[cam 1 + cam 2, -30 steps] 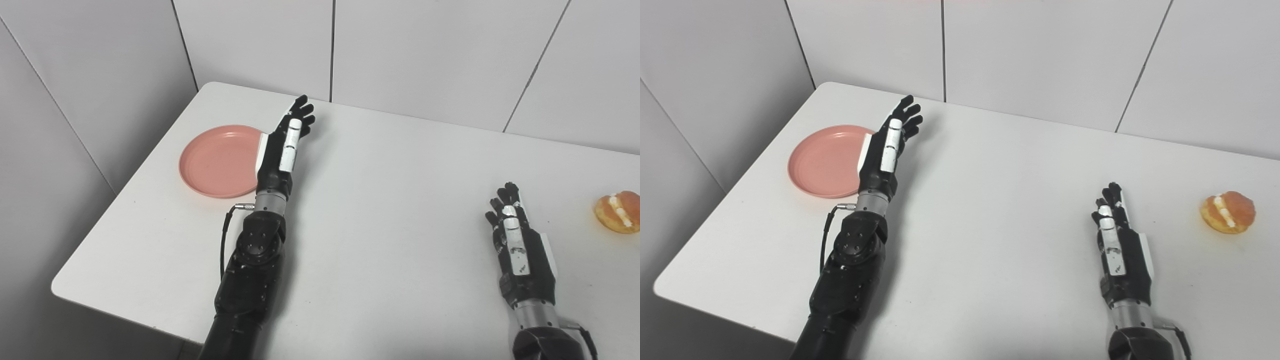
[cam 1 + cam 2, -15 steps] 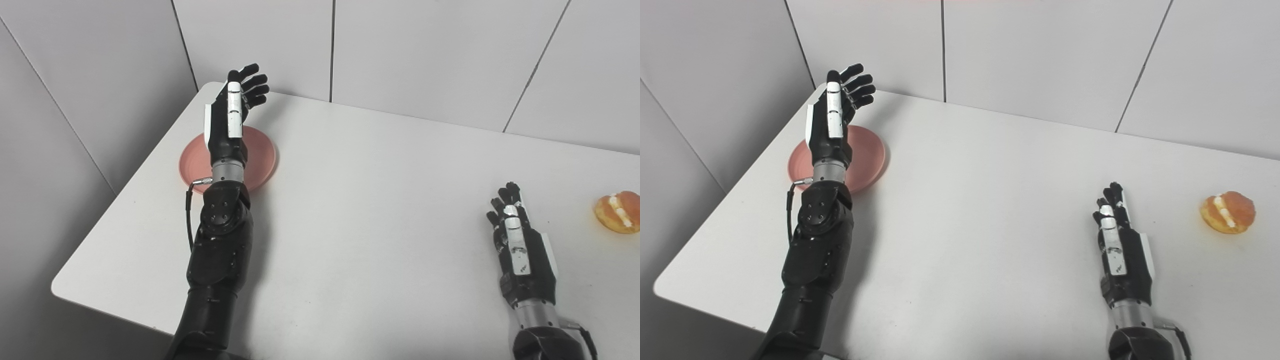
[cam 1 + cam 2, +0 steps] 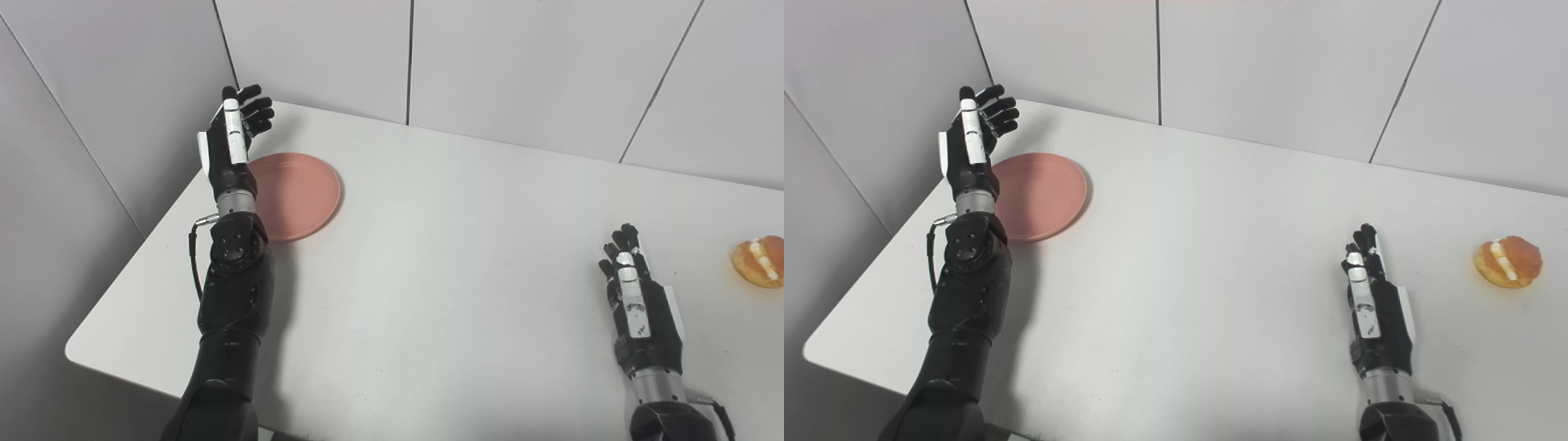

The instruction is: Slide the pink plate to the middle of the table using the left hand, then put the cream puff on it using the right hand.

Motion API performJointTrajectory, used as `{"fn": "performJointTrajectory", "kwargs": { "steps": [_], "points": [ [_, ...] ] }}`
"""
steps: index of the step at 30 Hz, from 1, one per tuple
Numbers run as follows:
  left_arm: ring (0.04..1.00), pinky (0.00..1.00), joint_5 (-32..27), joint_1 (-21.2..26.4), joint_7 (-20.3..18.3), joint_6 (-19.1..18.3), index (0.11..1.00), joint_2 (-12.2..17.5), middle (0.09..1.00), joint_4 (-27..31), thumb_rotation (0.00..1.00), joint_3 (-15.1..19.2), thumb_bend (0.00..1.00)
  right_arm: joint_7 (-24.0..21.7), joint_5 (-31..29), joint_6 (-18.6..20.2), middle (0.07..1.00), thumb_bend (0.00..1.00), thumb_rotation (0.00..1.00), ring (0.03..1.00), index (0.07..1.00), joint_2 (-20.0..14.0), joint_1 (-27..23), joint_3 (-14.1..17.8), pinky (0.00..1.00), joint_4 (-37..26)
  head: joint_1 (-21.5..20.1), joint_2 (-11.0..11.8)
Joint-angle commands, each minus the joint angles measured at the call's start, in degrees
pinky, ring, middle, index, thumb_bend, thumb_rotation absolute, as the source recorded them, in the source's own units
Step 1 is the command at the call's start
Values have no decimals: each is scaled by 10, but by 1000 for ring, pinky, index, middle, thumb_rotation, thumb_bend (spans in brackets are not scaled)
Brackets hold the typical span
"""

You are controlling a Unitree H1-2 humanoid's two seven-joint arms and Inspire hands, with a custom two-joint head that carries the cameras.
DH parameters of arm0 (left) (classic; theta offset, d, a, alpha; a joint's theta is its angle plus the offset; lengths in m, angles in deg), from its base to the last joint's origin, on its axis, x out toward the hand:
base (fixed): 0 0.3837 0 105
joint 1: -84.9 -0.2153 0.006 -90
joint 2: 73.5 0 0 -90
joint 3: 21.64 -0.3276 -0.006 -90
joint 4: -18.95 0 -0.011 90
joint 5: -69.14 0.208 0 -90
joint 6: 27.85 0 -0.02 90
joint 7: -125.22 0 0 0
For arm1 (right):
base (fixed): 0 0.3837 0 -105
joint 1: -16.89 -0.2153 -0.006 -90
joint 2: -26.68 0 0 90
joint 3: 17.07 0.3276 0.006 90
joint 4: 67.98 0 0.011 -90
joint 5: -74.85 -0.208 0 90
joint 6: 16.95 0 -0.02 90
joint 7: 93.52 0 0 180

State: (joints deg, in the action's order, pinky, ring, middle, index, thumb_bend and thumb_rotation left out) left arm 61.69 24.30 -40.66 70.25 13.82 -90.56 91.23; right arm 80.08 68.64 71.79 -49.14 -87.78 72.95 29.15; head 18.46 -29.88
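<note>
Plate point(image 3: 294, 195) far left on table point(image 3: 429, 275), cream puff point(image 3: 1507, 261) far right

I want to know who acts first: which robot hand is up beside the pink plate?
The left robot hand, raised open at the pink plate's left edge. The right robot hand waits near the table's front.
</note>
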Motion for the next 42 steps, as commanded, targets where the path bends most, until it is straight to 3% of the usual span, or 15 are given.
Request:
{"fn": "performJointTrajectory", "kwargs": {
  "steps": [1,7,14,19,23,30,36,42],
  "points": [
    [657,670,-4,27,-2,16,634,24,657,7,1000,2,595,-5,-8,-18,1000,606,852,1000,1000,-1,1,3,1000,0,2,-1],
    [673,677,-19,23,-2,-6,643,36,668,15,1000,3,640,-8,-14,-18,1000,578,827,1000,1000,-5,2,6,1000,-6,5,-5],
    [701,697,-42,6,-3,-79,687,45,698,62,1000,13,640,-11,-14,-21,1000,547,862,1000,1000,-13,-3,7,1000,3,10,-4],
    [705,692,-41,-15,-6,-102,697,56,711,81,1000,20,621,-10,-16,-33,1000,538,851,1000,1000,-16,-5,10,1000,14,18,-3],
    [731,723,-62,-25,-31,-118,720,74,736,67,1000,29,641,-6,-8,-47,1000,548,875,1000,1000,-19,-8,9,1000,23,20,-1],
    [778,762,-102,-37,-81,-101,756,102,773,24,1000,37,635,-7,-15,-60,1000,505,884,1000,996,-15,-9,11,1000,28,19,1],
    [790,783,-111,-37,-102,-86,751,116,777,-21,1000,40,642,-6,-15,-64,1000,505,881,1000,994,-14,-10,12,1000,29,15,1],
    [805,812,-124,-37,-106,-98,762,113,788,-25,1000,44,661,-4,-16,-56,1000,522,863,1000,992,-12,-10,12,1000,26,8,0]
  ]
}}
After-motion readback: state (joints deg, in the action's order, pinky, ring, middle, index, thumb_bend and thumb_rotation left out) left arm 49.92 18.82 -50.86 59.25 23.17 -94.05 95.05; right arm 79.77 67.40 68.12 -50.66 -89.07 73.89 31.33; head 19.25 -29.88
